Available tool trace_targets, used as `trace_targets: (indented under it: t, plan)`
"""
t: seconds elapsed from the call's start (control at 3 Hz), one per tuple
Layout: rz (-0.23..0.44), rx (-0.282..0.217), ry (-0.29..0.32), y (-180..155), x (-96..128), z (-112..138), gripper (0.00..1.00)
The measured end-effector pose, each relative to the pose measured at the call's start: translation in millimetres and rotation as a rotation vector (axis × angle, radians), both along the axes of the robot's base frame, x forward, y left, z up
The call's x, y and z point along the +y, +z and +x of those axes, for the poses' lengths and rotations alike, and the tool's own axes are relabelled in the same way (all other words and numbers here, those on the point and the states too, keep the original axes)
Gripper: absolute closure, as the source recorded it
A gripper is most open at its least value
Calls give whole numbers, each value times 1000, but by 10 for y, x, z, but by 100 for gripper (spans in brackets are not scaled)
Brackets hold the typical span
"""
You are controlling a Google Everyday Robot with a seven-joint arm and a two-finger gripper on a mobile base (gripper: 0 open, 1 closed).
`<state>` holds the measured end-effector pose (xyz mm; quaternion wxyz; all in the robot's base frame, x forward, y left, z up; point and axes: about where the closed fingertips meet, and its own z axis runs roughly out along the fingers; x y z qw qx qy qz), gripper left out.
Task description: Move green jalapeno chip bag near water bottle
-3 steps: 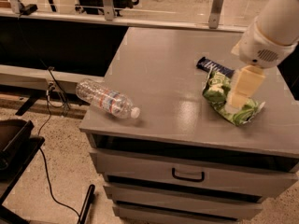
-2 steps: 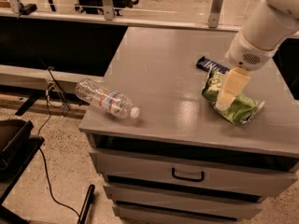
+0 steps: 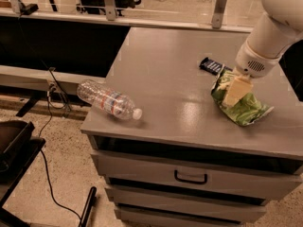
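The green jalapeno chip bag (image 3: 242, 107) lies crumpled on the right side of the grey cabinet top (image 3: 165, 74). My gripper (image 3: 235, 91), cream-coloured under the white arm, is down on the bag's upper left part and covers some of it. The water bottle (image 3: 108, 100) lies on its side at the front left corner of the top. Its white cap points right and its body hangs slightly past the left edge. It is well to the left of the bag.
A small dark-blue bar wrapper (image 3: 211, 65) lies flat just behind the bag. The cabinet has drawers below with a black handle (image 3: 190, 178). A pale metal rail and glass barrier (image 3: 142, 20) run behind. Cables and a black stand (image 3: 14, 145) are on the floor at left.
My gripper has shifted a little to the left over the bag. The bag has shifted slightly to the right and the bottle stays where it was.
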<state>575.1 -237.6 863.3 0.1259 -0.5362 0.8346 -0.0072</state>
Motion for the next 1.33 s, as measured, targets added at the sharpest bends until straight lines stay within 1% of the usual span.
trace_targets:
  t: [0.33, 0.67, 1.0, 1.33]
  plan:
    - [11, 14, -2, 61, -68, -34, 64]
    - [59, -6, 53, 259, 65, 14, 87]
    - [129, -75, 142, 571, 315, 183, 100]
    - [196, -160, 242, 876, 704, 334, 100]
